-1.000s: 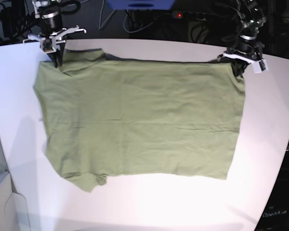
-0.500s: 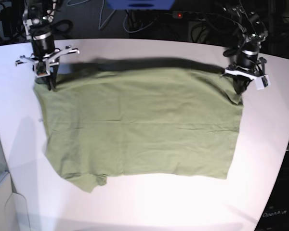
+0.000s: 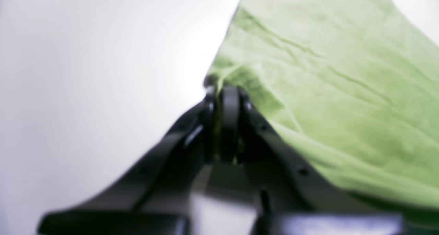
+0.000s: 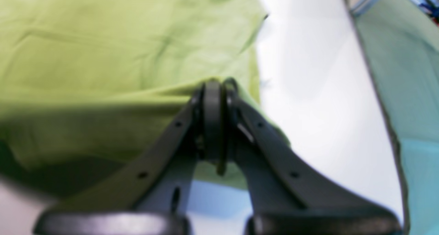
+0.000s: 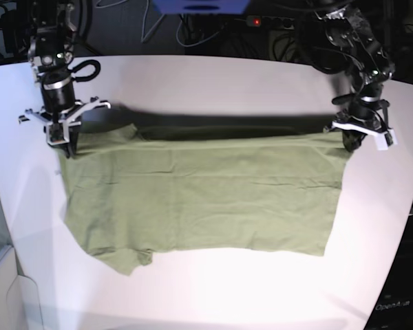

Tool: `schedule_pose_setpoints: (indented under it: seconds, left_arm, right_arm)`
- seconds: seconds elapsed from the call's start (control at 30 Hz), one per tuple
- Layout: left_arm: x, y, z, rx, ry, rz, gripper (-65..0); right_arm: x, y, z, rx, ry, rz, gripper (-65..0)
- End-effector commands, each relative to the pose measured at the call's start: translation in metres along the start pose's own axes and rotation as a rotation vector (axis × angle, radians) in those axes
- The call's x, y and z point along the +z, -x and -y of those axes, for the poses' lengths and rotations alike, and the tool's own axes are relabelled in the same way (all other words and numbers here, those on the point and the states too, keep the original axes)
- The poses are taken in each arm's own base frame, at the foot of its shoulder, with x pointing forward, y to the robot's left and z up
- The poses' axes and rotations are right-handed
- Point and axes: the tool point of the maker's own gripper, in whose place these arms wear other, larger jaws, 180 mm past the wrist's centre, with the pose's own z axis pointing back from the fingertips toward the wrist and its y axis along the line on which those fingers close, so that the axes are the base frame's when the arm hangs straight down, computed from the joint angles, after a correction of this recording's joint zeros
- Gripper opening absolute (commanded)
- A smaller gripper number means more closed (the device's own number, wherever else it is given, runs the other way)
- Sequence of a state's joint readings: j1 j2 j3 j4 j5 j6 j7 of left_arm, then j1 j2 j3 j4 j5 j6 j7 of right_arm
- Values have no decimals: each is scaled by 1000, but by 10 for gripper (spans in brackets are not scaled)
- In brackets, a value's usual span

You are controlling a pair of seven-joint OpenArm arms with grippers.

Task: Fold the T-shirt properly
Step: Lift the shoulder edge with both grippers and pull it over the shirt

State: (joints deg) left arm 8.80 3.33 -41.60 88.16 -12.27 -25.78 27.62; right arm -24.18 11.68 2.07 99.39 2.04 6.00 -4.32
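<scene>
T-shirt [image 5: 199,196] lies on the white tabletop [image 5: 213,79], near half flat toward 6 o'clock, far edge raised off the surface and casting a dark shadow band behind it. Right gripper [image 5: 63,146] at 9 o'clock is clamped on one far corner of the cloth; left gripper [image 5: 351,146] at 3 o'clock is clamped on the other, jaws pressed together with fabric between

A robotics lab: white round table [image 5: 213,75], tangled black cables [image 5: 193,31] behind, dark equipment backdrop.
</scene>
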Motion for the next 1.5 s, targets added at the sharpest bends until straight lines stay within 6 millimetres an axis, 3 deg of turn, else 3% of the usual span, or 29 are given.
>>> schedule_pose_setpoints:
  seconds: [0.0, 0.23, 0.43, 0.5, 0.67, 0.87, 1.03, 1.47]
  left_arm:
    - [0, -19, -2, 1, -1, 51, -636]
    - [-3, -38, -16, 38, -46, 38, -636]
    - [7, -62, -10, -3, -51, 58, -636]
    - [7, -70, -6, -8, -47, 62, -636]
    - [2, -68, -1, -1, -39, 14, -636]
    - [-5, -75, 7, 5, -20, -12, -638]
    - [-13, -84, 1, 108, -74, -1, -638]
    - [-33, -102, 33, 27, -87, -34, -638]
  right_arm:
    - [-4, -17, 5, 10, 7, 50, -646]
    - [-25, -37, 1, 13, -38, 58, -646]
    - [-40, -53, 6, 10, -25, 65, -646]
    - [-47, -54, 8, 6, -21, 64, -646]
    - [-60, -42, 11, -9, -17, 29, -646]
    - [-62, -41, -1, -5, -47, 26, -646]
    - [-65, -47, -11, 0, -72, 41, -647]
    - [-67, -51, -15, 4, -83, 49, -647]
